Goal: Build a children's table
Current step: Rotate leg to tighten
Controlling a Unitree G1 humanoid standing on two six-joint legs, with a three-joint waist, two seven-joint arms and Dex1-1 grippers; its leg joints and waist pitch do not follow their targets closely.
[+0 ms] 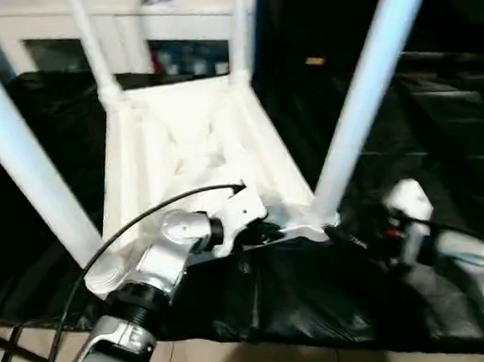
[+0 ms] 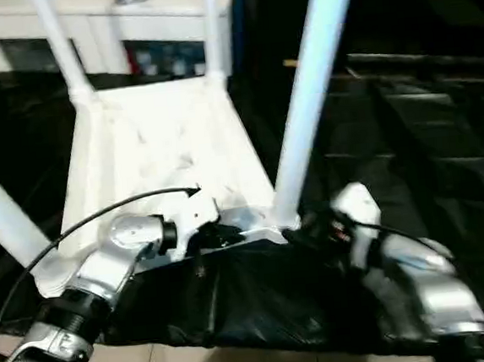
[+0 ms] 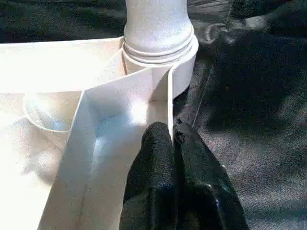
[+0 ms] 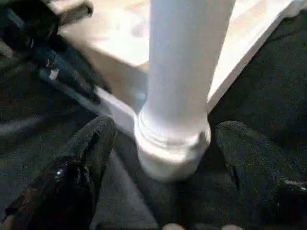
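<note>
**Near-right leg stands between the open right fingers**

The tabletop [image 1: 189, 152] lies upside down on the black sheet [image 1: 441, 130] in the middle of the left eye view, ribbed underside up, its long axis running from the lower centre of the frame toward the upper centre. Four legs rise from its corner sockets: two far ones in the upper centre, one at the left edge, and the near-right leg [image 1: 365, 85], which slants up from the lower centre toward the upper right of the frame.

That leg is what the next move appears to turn on. In the right wrist view its ridged collar [image 4: 172, 139] sits in the corner socket directly ahead of the right gripper [image 4: 163, 158], with one black finger on each side, spread wide and not touching it. The leg's long axis runs straight away from the socket, across the line between the fingers, so closing would catch it just above the collar.

The left gripper [image 3: 173, 143] is nearer the rim: its fingers are pinched on the thin side wall [image 3: 169, 105] of the tabletop, just beside the same socket, apparently steadying the top.
</note>
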